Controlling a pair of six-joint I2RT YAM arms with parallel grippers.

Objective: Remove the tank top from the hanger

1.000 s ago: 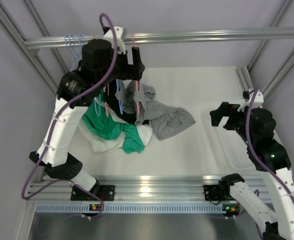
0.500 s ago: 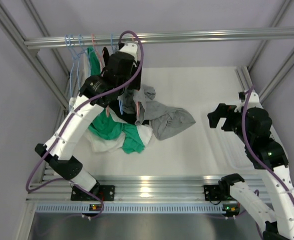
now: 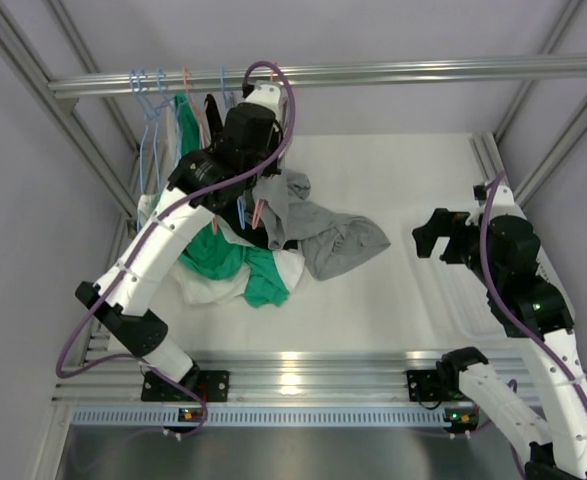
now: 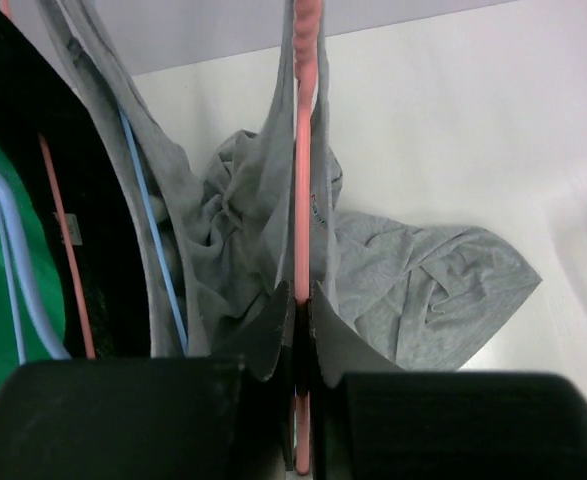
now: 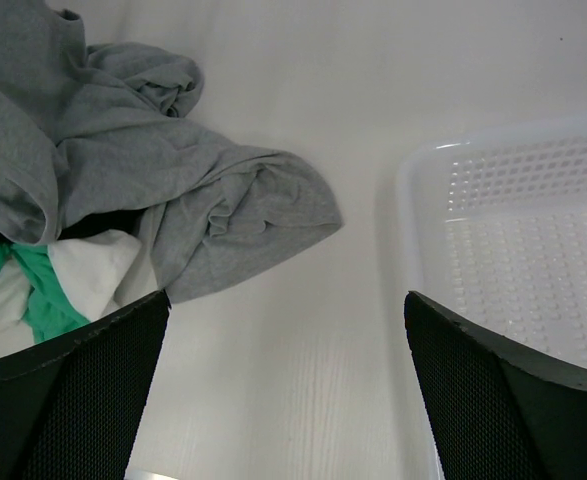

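A pink hanger hangs upright with a grey tank top draped over both sides of it. My left gripper is shut on the hanger's pink bar just below the cloth. The top view has this gripper below the rail, over the clothes pile. More grey fabric lies crumpled on the table beneath; whether it is the same garment I cannot tell. My right gripper is open and empty above bare table, right of the grey fabric.
Blue hangers, a green garment and a black one hang on the rail at the back left. Green and white clothes are piled below. A white perforated tray sits at the right.
My left arm has swung down from the rail and its jaws have shut on the pink hanger. The right gripper has drifted slightly left, still open.
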